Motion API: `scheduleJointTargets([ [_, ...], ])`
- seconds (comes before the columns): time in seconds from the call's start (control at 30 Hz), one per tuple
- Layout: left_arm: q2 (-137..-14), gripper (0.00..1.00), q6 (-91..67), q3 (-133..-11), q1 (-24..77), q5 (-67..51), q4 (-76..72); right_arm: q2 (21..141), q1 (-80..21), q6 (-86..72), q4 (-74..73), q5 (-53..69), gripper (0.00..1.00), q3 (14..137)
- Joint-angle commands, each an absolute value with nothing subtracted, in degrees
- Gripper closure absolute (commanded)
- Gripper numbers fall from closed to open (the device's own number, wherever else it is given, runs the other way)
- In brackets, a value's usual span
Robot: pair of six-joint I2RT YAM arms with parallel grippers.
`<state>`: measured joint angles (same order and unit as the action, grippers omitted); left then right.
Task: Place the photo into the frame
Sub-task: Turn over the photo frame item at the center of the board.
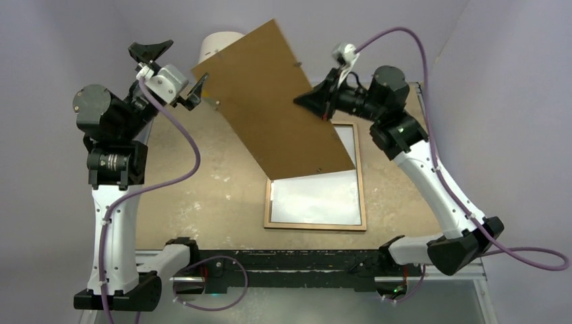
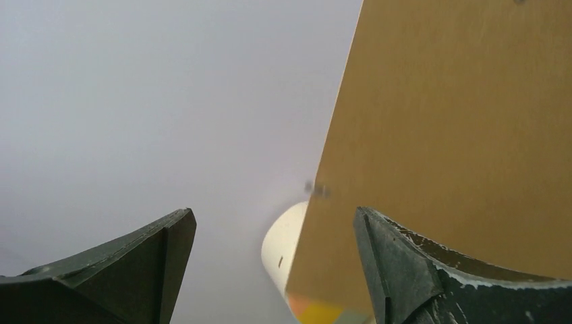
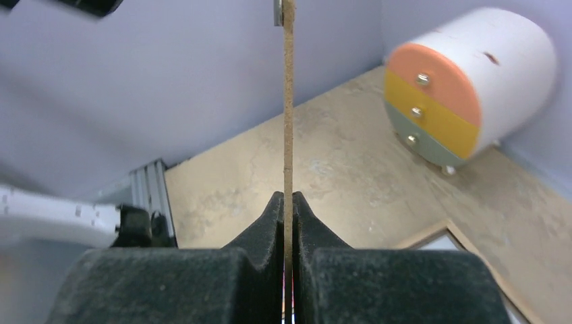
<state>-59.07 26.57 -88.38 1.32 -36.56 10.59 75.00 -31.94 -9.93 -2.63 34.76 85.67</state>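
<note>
The frame (image 1: 316, 226) lay flat on the table (image 1: 202, 182), toward 4 o'clock of centre, wood side up. Inside it lay the photo (image 1: 317, 199), showing only a pale white face; its picture side could not be seen. At 11 o'clock by the far wall sat a white drum (image 1: 217, 44) with orange, yellow and grey-green drawers, all closed, their contents hidden.

A brown board (image 1: 270, 101) hung tilted in the air, running from 11 o'clock down to 5 o'clock and covering the frame's far-left corner. The right gripper (image 1: 311, 101) pinched the board's 3 o'clock edge, fingers pressed tight on the thin sheet, its arm raised and reaching toward 9 o'clock. The left gripper (image 2: 275, 236) was held high at the board's 9 o'clock edge, fingers spread wide and gripping nothing, one finger just beside the board.
</note>
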Motion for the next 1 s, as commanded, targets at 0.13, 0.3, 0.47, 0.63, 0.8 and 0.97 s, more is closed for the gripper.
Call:
scheduleJointTargets([
  [0.13,-61.96,0.06,20.39,-88.11,1.52,-23.08,18.21,77.80,-15.17,-37.78,-2.34,45.58,1.00,82.49],
  [0.3,-63.36,0.05,25.81,-80.88,1.50,-24.92,25.38,72.12,-4.94,-50.64,9.89,53.96,1.00,64.78],
  [0.47,-63.82,0.06,28.70,-70.96,1.50,-27.96,25.71,67.76,-1.28,-55.82,16.69,57.17,1.00,53.44],
  [0.63,-66.07,0.08,28.73,-67.28,1.54,-31.79,24.04,66.15,-1.14,-60.81,26.34,59.69,1.00,45.68],
  [0.8,-70.40,0.10,26.69,-68.33,1.82,-32.60,20.33,64.89,-1.60,-61.23,31.09,62.30,1.00,41.45],
  [0.97,-75.47,0.11,24.75,-70.73,4.26,-32.62,17.70,64.23,-4.96,-58.97,30.25,62.73,1.00,40.08],
])
